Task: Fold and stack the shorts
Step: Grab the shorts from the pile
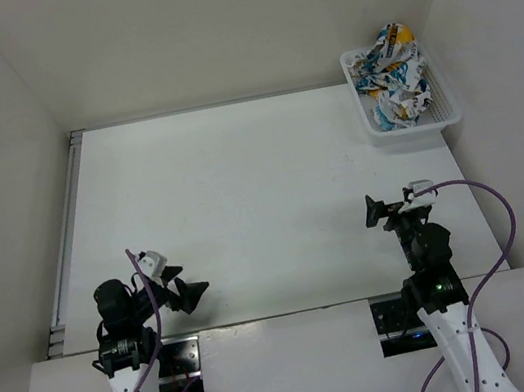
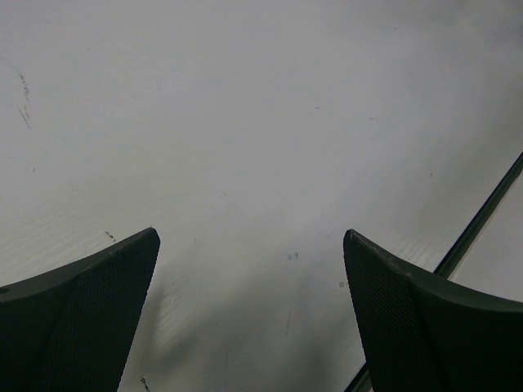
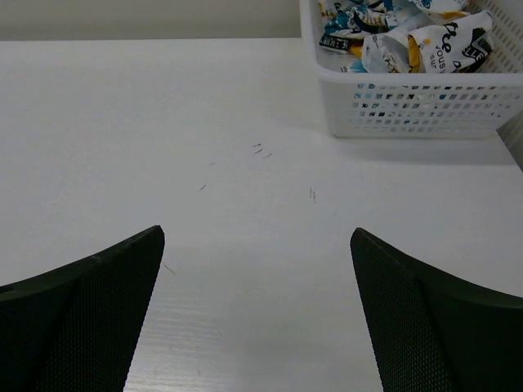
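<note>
Sitting in the basket (image 1: 418, 131) at the far right corner of the table (image 1: 241, 190), the shorts (image 1: 391, 77) are bunched up in a heap that pokes up over the rim. None lie out on the table, so I think the folding has not begun. Both arms are by the near edge, well apart from the basket. The left gripper (image 1: 187, 288) has its fingers spread wide with nothing between them, and only bare table shows under it. The right gripper (image 1: 391, 209) is spread wide too and holds nothing; its camera looks across the table at the basket. The shorts look soft, thin and light, so they will likely flop and hang down when picked up. The heap is so crumpled that I cannot tell how many pairs are in it, or where a waist or a leg is. A good place to pinch seems to be a fold at the top of the heap, where the cloth sticks up. The basket looks light as well, so it might slide or lift if the cloth snags on it. The right arm is nearer, so it seems the one to reach in.
</note>
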`<state>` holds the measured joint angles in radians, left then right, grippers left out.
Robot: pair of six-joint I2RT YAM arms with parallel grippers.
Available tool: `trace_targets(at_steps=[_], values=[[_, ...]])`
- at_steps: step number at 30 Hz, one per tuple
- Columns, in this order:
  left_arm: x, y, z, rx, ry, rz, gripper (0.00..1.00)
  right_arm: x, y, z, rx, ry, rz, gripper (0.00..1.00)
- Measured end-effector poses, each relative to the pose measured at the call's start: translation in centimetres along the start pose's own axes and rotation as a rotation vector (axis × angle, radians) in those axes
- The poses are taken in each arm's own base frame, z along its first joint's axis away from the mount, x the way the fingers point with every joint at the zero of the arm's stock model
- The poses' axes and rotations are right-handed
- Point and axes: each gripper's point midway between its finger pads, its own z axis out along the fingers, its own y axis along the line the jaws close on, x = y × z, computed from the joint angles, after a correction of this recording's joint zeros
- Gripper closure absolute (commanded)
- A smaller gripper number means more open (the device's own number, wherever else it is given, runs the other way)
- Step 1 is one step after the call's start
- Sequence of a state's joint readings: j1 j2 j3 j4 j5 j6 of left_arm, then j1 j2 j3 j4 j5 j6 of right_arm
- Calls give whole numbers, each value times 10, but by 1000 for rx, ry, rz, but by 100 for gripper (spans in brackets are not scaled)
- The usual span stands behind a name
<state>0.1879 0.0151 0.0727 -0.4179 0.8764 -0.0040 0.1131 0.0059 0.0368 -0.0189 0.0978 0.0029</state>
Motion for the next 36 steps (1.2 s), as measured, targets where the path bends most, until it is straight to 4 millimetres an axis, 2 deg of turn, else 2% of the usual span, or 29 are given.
trace_targets(at_steps=[7, 9, 12, 13, 15, 17, 19, 21, 24, 27, 29, 31, 33, 34, 36], values=[[-1, -5, 0, 27, -3, 1, 0, 0, 1, 0, -4, 0, -5, 1], [-1, -9, 0, 51, -5, 2, 0, 0, 9, 0, -66, -3, -60, 1], [-3, -11, 0, 64, -13, 12, 0, -6, 28, -1, -211, -41, -243, 0], [-5, -10, 0, 60, -18, 19, 0, -8, 35, -3, -276, -64, -355, 0], [-15, -1, 2, 23, -52, 65, 0, -7, 47, -6, -417, -122, -711, 0], [-37, 11, 3, -39, -123, 153, 0, -12, 52, -6, -485, -231, -1085, 2], [-68, 21, -2, -110, -205, 243, 0, -25, 60, -7, -509, -349, -1305, 2], [-97, 18, -10, -143, -263, 304, 0, -44, 70, -10, -502, -477, -1425, 2], [-150, 0, -28, -154, -343, 392, 0, -75, 83, -19, -487, -619, -1486, 2], [-193, -7, -35, -147, -353, 407, 0, -119, 90, -23, -469, -698, -1518, 2], [-217, -2, -27, -120, -300, 354, 0, -149, 91, -13, -478, -680, -1508, 2], [-235, 14, -7, -86, -215, 266, 0, -178, 89, 8, -478, -625, -1476, 2], [-253, 33, 22, -72, -133, 190, 0, -207, 83, 40, -448, -529, -1381, 2], [-258, 46, 42, -76, -78, 150, 0, -216, 79, 59, -422, -466, -1326, 0], [-261, 68, 83, -79, 24, 86, 0, -227, 70, 109, -361, -303, -1159, 0]])
